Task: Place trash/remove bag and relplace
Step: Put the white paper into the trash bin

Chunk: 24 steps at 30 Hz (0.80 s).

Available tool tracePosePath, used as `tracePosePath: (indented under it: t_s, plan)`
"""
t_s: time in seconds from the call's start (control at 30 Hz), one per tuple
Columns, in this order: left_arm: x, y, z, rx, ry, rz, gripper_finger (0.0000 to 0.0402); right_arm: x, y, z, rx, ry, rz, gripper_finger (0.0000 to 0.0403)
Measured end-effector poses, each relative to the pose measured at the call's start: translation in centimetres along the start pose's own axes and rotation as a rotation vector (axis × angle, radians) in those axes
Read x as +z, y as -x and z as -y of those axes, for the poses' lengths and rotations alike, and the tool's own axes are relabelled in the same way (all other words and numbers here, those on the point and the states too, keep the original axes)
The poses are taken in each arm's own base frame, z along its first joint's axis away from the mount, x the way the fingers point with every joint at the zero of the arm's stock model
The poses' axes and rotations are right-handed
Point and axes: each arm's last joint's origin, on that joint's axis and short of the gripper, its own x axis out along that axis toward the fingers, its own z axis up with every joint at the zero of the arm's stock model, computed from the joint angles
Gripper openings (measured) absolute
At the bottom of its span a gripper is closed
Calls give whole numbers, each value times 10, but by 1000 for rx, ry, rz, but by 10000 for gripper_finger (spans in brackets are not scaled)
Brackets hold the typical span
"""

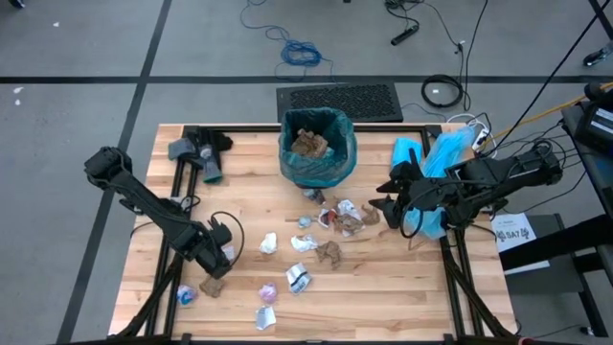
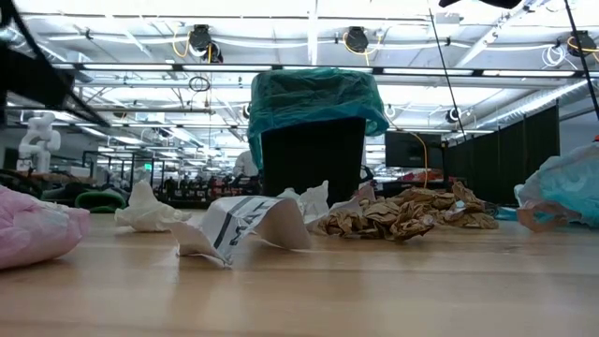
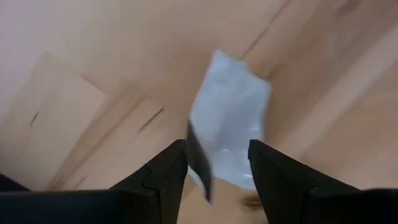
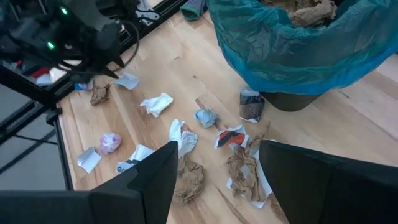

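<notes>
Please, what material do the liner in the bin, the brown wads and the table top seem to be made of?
Bag: thin translucent teal plastic, glossy and crinkled. Brown wads: probably kraft paper, matte with sharp creases. Table: pale wood in joined strips with visible grain, smooth finish.

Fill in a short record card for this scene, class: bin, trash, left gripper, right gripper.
bin: black bin lined with the teal bag, brown paper wads inside
trash: crumpled scraps scattered on the wooden table in front of the bin
left gripper: left gripper open, low over a pale wrapper lying between its fingers
right gripper: right gripper open, raised above the scraps
</notes>
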Motion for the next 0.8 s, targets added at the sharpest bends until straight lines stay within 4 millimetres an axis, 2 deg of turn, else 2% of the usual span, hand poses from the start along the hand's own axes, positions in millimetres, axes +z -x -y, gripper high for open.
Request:
tracePosePath:
  t_s: [0.17, 0.27, 0.37, 0.43, 0.6, 0.8]
  plan:
    - [-5, -20, -17, 72, 2, -16, 154, 0, 0, -1, 5, -57, 4, 217]
    - [-7, -26, -23, 93, -10, -22, 105, 0, 0, -1, 5, -78, 4, 217]
    - [-6, -26, -20, 58, -48, -32, 31, 0, 0, -1, 5, -83, 5, 217]
    - [-6, -24, -17, 37, -45, -49, 11, 1, 0, -1, 5, -83, 5, 217]
    - [-2, -3, 0, -17, -17, -51, 4, 1, 0, -1, 5, -78, 6, 217]
    - [5, 51, 15, 15, -28, -35, 3, 0, 0, 0, 3, -24, 5, 217]
